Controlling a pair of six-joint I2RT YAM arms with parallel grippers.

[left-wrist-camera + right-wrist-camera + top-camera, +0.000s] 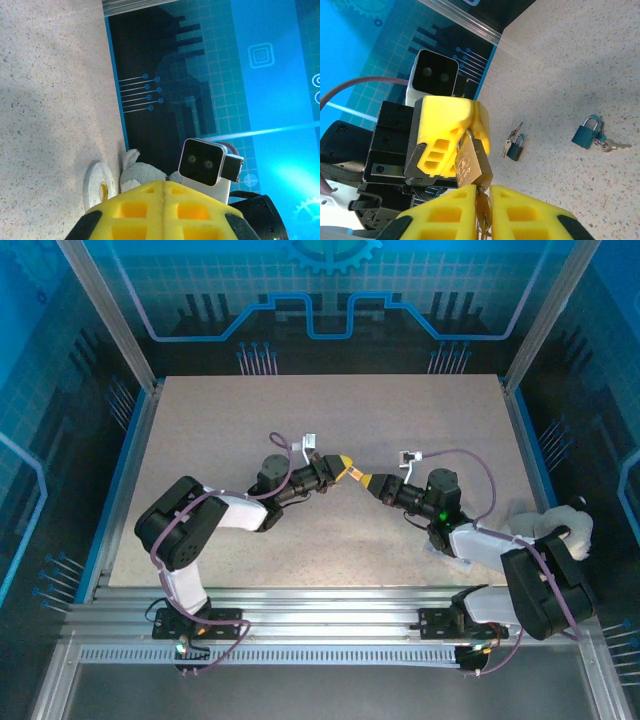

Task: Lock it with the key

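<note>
Six o'clock: right gripper (484, 212), pressed onto the key (482, 202) for you to turn. Centre: brass padlock (469, 162), pinched steady by left gripper (457, 137) at ten o'clock. Three o'clock, beyond: small blue padlock (516, 148) and larger blue padlock (585, 133), both spare.

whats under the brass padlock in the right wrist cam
A key sits just below the brass padlock, pinched in the right tool. Whether its blade has entered the lock is hidden by the tool.
</note>
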